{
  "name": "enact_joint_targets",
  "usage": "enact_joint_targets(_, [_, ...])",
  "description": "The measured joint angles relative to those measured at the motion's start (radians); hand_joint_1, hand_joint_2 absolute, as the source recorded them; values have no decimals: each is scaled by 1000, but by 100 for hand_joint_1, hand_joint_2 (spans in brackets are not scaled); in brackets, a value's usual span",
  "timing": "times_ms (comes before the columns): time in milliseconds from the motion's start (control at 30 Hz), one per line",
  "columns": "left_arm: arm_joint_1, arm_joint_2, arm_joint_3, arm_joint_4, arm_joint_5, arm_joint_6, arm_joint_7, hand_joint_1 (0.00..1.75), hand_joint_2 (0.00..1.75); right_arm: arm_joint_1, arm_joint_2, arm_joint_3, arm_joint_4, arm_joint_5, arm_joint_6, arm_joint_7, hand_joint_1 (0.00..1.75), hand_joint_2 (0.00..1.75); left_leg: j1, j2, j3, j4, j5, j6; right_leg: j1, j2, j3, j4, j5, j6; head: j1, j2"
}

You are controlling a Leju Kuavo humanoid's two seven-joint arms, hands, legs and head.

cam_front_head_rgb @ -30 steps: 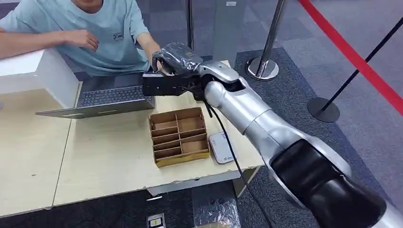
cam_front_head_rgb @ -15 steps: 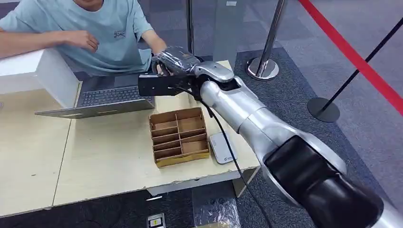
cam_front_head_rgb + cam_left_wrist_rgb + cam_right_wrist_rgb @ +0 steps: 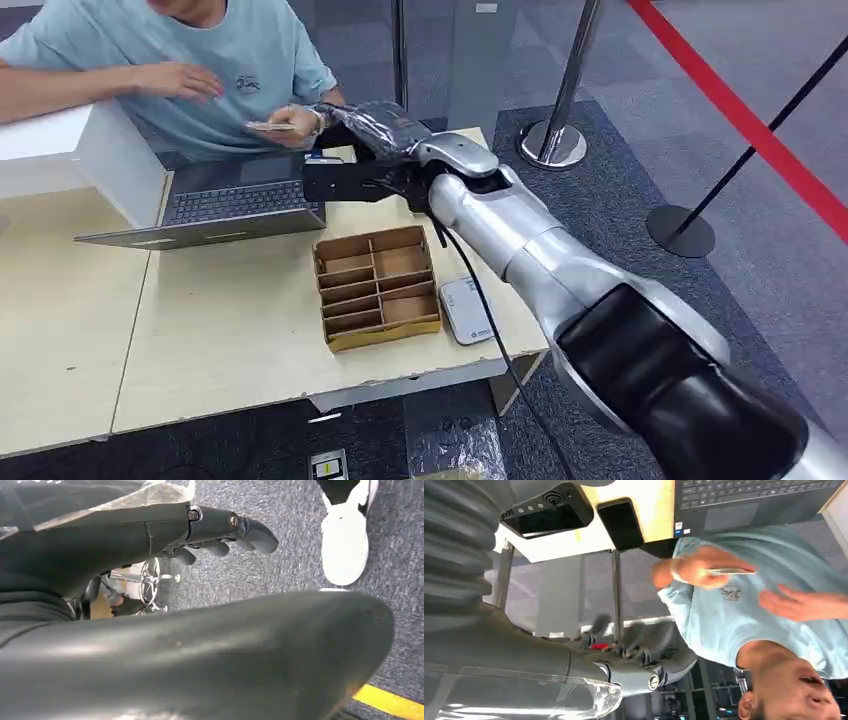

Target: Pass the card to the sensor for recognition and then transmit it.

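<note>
The card (image 3: 270,126) is a thin pale slip lying flat in the person's hand, in front of their light blue shirt; the right wrist view catches the card (image 3: 729,571) edge-on in the same hand. My right hand (image 3: 375,130), wrapped in clear plastic, reaches over the table's far edge just right of that hand. It holds nothing, and its dark fingers (image 3: 644,662) are stretched out. The white sensor pad (image 3: 467,310) lies flat on the table near the front right corner. My left hand (image 3: 225,527) hangs over grey carpet with nothing in it.
A brown divided cardboard box (image 3: 378,285) sits beside the sensor. An open laptop (image 3: 220,205) faces the person, with a white box (image 3: 60,150) at far left. A dark phone (image 3: 621,522) lies by the table's far edge. Stanchion bases (image 3: 555,140) stand at right.
The person's hand, which was at my right hand, has drawn back toward their chest with the card in it. My right hand stays extended and is empty.
</note>
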Motion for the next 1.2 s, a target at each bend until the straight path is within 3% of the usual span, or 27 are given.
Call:
enact_joint_targets(233, [0,0,0,0,6,2,-5,0,0,-8,-11,-3,13,9,-15,2,0,175,0,0,0,0,0,0,0,0,0,0,0,0,0,0])
enact_joint_targets(433, [2,0,0,0,17,4,0,0,0,-35,-66,-8,16,24,-54,21,0,175,-1,0,0,1,0,0,0,0,0,0,0,0,0,0])
enact_joint_targets(800, [6,0,0,0,27,18,-4,0,0,-71,-230,-64,-13,33,-105,63,0,175,-1,-1,0,3,0,0,0,0,0,0,1,1,0,0])
enact_joint_targets(1200, [6,0,0,0,37,29,-16,0,0,-29,-417,-136,-63,39,-166,125,0,175,-1,-1,0,3,0,0,0,0,0,0,1,1,0,0])
